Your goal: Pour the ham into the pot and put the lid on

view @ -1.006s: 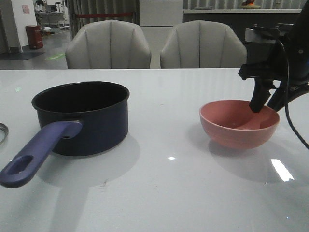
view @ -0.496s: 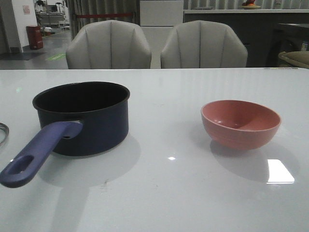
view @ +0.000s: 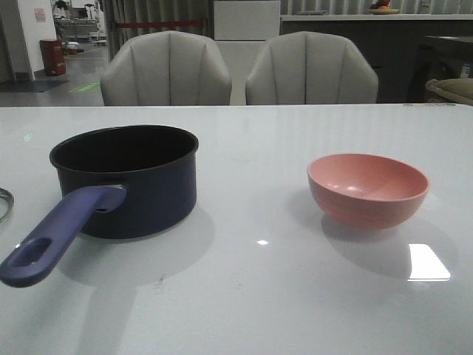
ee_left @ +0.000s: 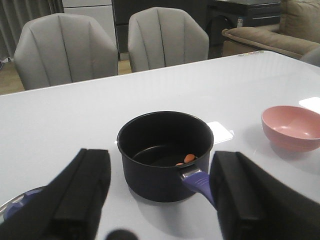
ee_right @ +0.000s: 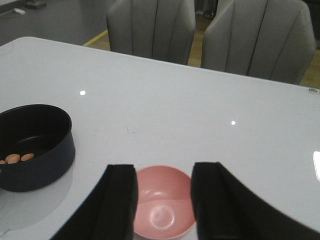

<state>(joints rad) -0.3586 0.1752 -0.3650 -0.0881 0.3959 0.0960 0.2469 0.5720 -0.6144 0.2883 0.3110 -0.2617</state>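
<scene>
Since two seconds ago the right arm has left the front view; it then stood at the pink bowl's (view: 368,189) far rim. The bowl has not shifted.

Front view: the pot (view: 126,180) stands uncovered on the white table (view: 251,296), left of centre, its purple-blue handle (view: 55,237) pointing toward the camera. The bowl sits well apart to the right and looks empty. A sliver of steel rim at the left edge is the lid (view: 4,201).

Left wrist view: the left gripper (ee_left: 160,200) is released, jaws spread wide, holding nothing, above the table near the pot. The ham (ee_left: 187,159) lies on the pot's floor beside the handle side.

Right wrist view: the right gripper (ee_right: 162,205) is likewise spread and empty, drawn back from the bowl. Ham bits show inside the pot.
</scene>
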